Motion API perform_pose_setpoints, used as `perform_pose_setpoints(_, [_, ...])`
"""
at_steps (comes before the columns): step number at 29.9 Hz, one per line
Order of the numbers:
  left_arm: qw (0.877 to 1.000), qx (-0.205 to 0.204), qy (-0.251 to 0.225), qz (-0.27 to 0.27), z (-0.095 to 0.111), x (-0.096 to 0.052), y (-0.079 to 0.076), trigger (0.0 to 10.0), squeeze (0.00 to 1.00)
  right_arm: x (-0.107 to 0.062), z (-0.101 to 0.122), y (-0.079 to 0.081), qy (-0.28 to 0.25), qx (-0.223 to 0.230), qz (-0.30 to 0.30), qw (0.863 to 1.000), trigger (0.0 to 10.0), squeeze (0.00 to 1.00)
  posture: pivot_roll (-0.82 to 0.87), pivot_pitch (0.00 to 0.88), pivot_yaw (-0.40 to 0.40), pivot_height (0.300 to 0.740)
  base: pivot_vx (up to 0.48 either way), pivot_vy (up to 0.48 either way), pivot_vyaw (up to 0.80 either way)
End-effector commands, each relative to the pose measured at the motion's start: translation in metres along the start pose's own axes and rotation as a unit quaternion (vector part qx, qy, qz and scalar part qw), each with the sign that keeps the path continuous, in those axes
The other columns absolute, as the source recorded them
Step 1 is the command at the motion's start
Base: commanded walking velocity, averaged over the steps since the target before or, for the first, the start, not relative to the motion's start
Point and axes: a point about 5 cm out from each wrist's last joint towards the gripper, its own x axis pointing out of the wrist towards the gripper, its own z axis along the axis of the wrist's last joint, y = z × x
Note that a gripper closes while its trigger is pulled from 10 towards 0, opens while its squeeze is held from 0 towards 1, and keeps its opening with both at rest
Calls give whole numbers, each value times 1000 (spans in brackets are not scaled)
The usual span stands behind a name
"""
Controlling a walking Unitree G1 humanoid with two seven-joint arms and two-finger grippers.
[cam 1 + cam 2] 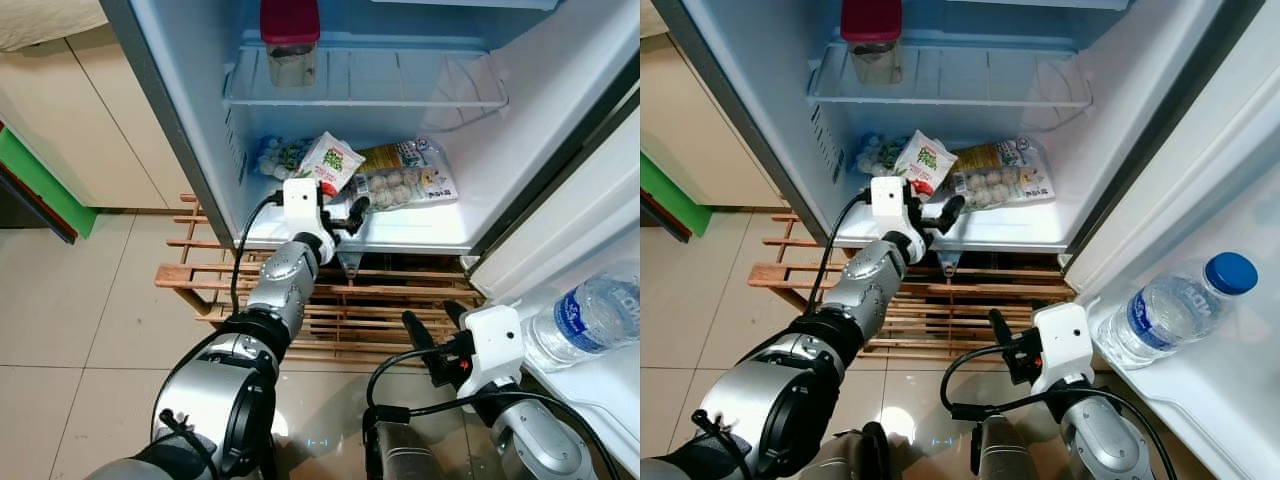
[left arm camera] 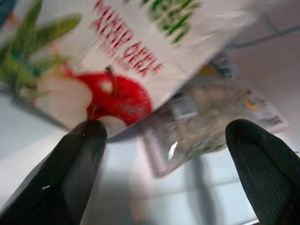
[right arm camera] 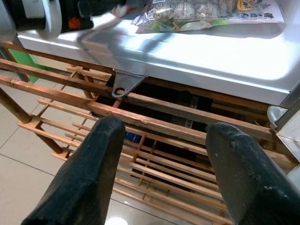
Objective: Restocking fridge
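The small fridge stands open, its white bottom floor (image 1: pixel 400 228) holding a white snack pouch with a red apple print (image 1: pixel 331 161), a clear bag of pale balls (image 1: pixel 402 183) and another bag (image 1: pixel 275 155) behind. My left gripper (image 1: pixel 343 213) reaches in at the floor's front edge, open, just short of the pouch (image 2: pixel 108 65), nothing between its fingers (image 2: pixel 77 164). My right gripper (image 1: pixel 432 335) hangs low before the wooden rack, open and empty. A jar with a red lid (image 1: pixel 289 40) stands on the wire shelf (image 1: pixel 360 95).
A water bottle with a blue cap (image 1: pixel 1170 305) stands in the open door's shelf (image 1: pixel 1200 390) at right. A wooden slatted rack (image 1: pixel 380 310) carries the fridge above the tiled floor. Beige cabinets (image 1: pixel 110 120) stand to the left.
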Motion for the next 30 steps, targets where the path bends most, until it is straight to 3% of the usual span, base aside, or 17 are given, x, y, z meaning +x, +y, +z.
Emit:
perform_pose_setpoints(1, [997,-31,-1,-64,-12,4,-53,10000,0,-1,0,-3,4,-4,-5,1000,10000,0,-282,208,20,740,0,0,0])
perform_pose_setpoints(6, [997,-20,-20,-74,-8,-1,-46,10000,0,1,-3,-6,5,-4,-5,1000,10000,0,-266,197,19,740,0,0,0])
perform_pose_setpoints(11, [992,17,-56,-111,7,-24,-34,10000,0,4,-8,-8,6,-4,-3,1000,10000,0,-249,179,22,740,0,0,0])
perform_pose_setpoints(16, [989,36,-54,-130,4,-47,-35,10000,0,7,-10,-8,5,-5,2,1000,10000,0,-235,167,19,740,0,0,0])
perform_pose_setpoints(20, [988,56,-62,-132,8,-62,-34,10000,0,11,-10,-9,3,-6,4,1000,10000,0,-226,151,19,740,0,0,0])
perform_pose_setpoints(25, [990,73,-64,-98,19,-79,-22,10000,0,15,-11,-11,-2,-8,5,1000,10000,0,-212,134,19,740,0,0,0])
perform_pose_setpoints(30, [988,107,-53,-97,18,-78,-25,10000,0,19,-10,-11,-7,-8,8,1000,10000,0,-205,134,16,740,0,0,0])
